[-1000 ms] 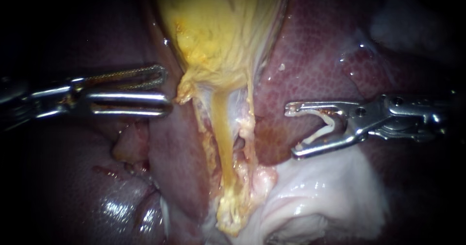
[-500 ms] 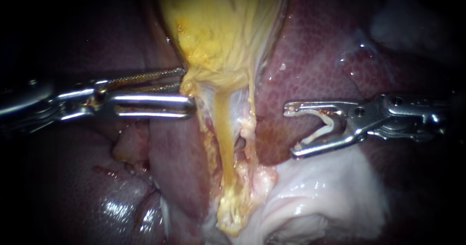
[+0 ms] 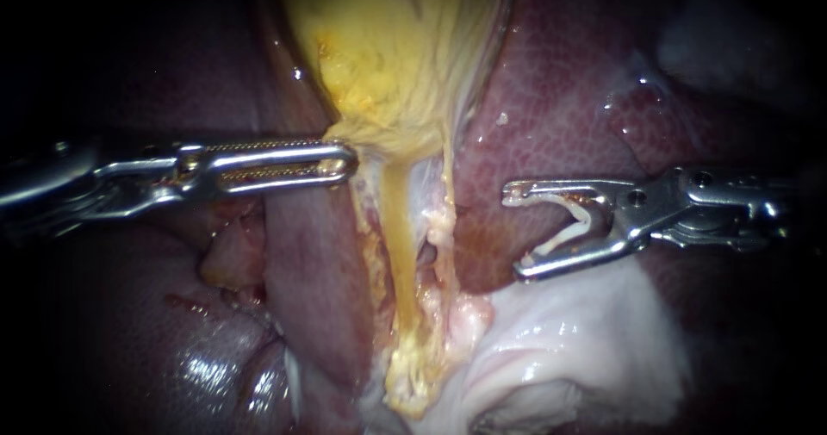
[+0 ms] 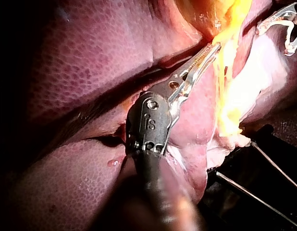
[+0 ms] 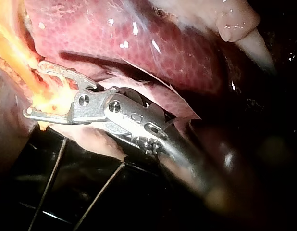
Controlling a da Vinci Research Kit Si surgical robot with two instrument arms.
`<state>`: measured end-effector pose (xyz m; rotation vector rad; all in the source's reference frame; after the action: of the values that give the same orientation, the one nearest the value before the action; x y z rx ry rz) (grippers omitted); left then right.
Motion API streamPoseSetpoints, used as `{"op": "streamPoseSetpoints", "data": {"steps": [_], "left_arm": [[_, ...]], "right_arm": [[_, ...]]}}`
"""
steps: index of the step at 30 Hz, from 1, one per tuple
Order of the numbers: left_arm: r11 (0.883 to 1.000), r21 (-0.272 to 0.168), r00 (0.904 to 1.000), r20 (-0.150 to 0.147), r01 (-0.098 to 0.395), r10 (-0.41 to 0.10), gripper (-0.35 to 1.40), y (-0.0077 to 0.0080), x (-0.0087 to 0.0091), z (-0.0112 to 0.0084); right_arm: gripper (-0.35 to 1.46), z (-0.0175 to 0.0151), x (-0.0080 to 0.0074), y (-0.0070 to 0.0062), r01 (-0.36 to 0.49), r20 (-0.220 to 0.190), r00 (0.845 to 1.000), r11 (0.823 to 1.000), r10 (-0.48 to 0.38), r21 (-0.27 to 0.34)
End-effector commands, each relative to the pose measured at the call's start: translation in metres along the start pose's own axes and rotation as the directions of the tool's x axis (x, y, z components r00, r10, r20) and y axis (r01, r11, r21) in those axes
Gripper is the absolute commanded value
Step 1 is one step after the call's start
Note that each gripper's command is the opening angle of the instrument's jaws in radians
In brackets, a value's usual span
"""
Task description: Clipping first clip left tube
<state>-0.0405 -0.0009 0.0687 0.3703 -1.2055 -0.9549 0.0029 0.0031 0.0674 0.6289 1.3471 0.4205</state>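
Two strands hang down from the big yellow bag, the gallbladder (image 3: 396, 56), and run over the dark red, spotted liver (image 3: 560, 99). The wider yellow strand is the left tube (image 3: 394, 228). The thin pale strand just beside it is the right tube (image 3: 445, 185). Both end in a lump of pale wet tissue (image 3: 586, 340).

The left tool (image 3: 343, 161), a long silver instrument with two toothed jaws, reaches the narrow bottom end of the gallbladder, just above where the left tube starts. Its jaws lie almost together, and they look to be pinching the edge of the yellow bag. The left wrist view also shows its tips in the yellow tissue.

The right tool (image 3: 517, 233), a silver instrument with two hooked jaws, hangs over the liver on the far side of the right tube, apart from both tubes. Its jaws stand wide, and a bent white clip (image 3: 579, 220) sits between them, touching both. So it holds the clip.

No clip is on the left tube yet. I think the job is only at its start: the bag is held and the clip is loaded. What is left is to bring the clip across, put it around the left tube alone, and squeeze it shut.
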Motion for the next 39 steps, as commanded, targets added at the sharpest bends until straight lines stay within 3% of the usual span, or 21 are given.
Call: {"op": "streamPoseSetpoints", "data": {"steps": [1,7,13,20,27,39], "left_arm": [[1.000,0.002,1.0000,-0.002,0.001,-0.001,-0.35,0.0000,-0.0001,-0.0003],[1.000,0.002,0.9999,-0.007,0.015,-0.015,-0.35,0.0003,-0.0028,-0.0039],[0.999,-0.016,0.9994,0.018,0.030,-0.030,-0.35,0.0006,-0.0048,-0.0073],[0.999,-0.031,0.9994,0.023,0.026,-0.025,-0.35,0.0008,-0.0039,-0.0069],[0.999,-0.027,0.9995,0.024,0.022,-0.021,-0.35,0.0009,-0.0031,-0.0063],[1.000,-0.014,0.9996,0.021,0.021,-0.021,-0.35,0.0002,-0.0030,-0.0063]], "right_arm": [[0.60,0.0000,0.0000,0.0000,0.000,0.000,1.000,1.000,0.000,0.001],[0.60,0.0001,-0.0002,-0.0001,0.001,0.000,1.000,1.000,-0.001,0.001],[0.60,0.0011,-0.0009,-0.0004,0.008,-0.001,1.000,1.000,-0.008,0.015],[0.60,0.0042,-0.0030,-0.0012,-0.002,-0.014,1.000,0.999,0.003,0.045],[0.60,0.0081,-0.0058,-0.0011,-0.018,-0.007,1.000,0.997,0.018,0.069],[0.60,0.0121,-0.0104,0.0016,-0.054,0.007,0.999,0.996,0.053,0.076]]}}
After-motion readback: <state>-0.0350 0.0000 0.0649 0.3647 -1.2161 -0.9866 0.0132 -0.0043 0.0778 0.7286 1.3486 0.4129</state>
